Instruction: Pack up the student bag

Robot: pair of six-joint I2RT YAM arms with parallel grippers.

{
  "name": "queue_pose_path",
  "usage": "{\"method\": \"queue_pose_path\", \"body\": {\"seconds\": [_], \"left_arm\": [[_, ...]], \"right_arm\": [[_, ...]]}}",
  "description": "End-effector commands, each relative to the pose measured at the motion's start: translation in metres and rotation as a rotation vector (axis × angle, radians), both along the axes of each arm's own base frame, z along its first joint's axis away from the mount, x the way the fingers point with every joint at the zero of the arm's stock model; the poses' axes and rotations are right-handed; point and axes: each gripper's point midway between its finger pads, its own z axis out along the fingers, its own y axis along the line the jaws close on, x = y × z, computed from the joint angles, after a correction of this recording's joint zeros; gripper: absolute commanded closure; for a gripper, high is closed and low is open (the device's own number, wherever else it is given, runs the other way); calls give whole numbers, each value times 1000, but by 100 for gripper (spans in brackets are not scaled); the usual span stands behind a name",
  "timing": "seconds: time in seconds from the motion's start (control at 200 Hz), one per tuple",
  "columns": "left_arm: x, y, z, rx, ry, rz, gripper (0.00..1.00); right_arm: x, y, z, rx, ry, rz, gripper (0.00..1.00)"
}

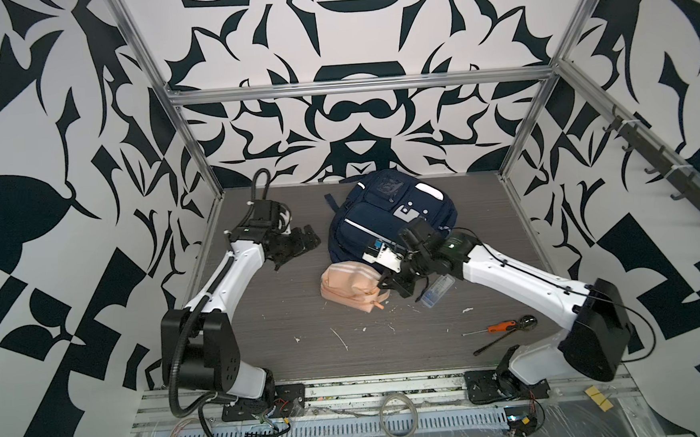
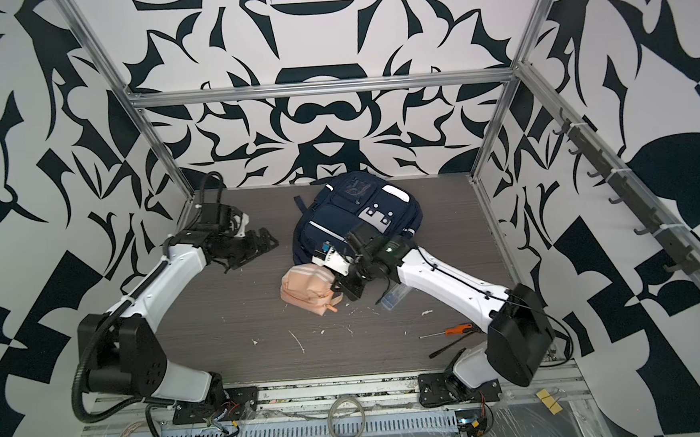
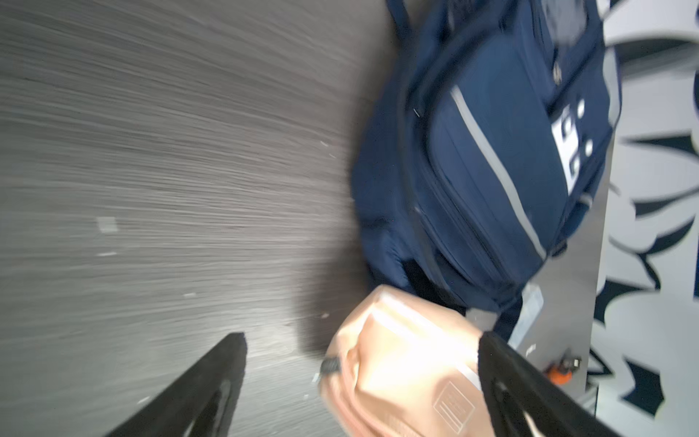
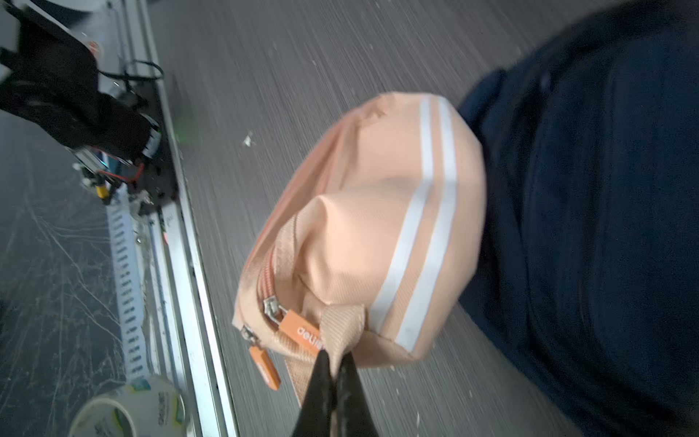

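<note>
The student bag, a navy backpack with white stripes, lies front up at the back of the table; it also shows in the wrist views. A peach-pink striped pouch rests against its near edge. My right gripper is shut on the pouch's webbing loop at the zip end. My left gripper stands open and empty, well left of the bag and above the table.
A clear plastic box lies under the right forearm. An orange-handled screwdriver and a black rod lie at the front right. A tape roll sits beyond the front metal rail. White scraps dot the table.
</note>
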Motion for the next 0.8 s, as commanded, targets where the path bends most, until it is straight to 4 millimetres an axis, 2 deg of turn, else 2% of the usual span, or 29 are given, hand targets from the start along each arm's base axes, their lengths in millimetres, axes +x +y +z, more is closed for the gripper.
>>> {"method": "queue_pose_path", "body": {"seconds": [0.0, 0.085, 0.18, 0.265, 0.31, 0.335, 0.385, 0.465, 0.57, 0.675, 0.795], "left_arm": [[-7, -38, -2, -39, 0, -111, 2], [-25, -58, -22, -50, 66, -166, 2], [-43, -67, -40, -74, 135, -173, 1], [-57, -68, -53, -105, 201, -159, 2], [-65, -67, -59, -102, 224, -157, 4], [-69, -65, -62, -95, 234, -155, 5], [-77, -61, -65, -80, 249, -146, 5], [-88, -54, -67, -72, 262, -130, 5], [-97, -50, -68, -70, 270, -119, 4], [-98, -48, -64, -76, 250, -111, 4], [-94, -46, -55, -70, 213, -98, 3]], "right_arm": [[-2, -44, -32, -159, 27, -42, 85], [8, -56, -37, -180, 51, -105, 73], [20, -60, -36, -151, 99, -182, 63], [26, -57, -29, -133, 116, -206, 44], [30, -56, -23, -136, 109, -208, 27], [31, -57, -21, -147, 100, -203, 23], [36, -53, -13, -145, 79, -177, 20], [41, -45, -14, -142, 87, -129, 15], [51, -41, -38, -178, 164, -119, 15], [62, -36, -52, -147, 254, -157, 17], [62, -31, -66, -150, 321, -138, 20]]}}
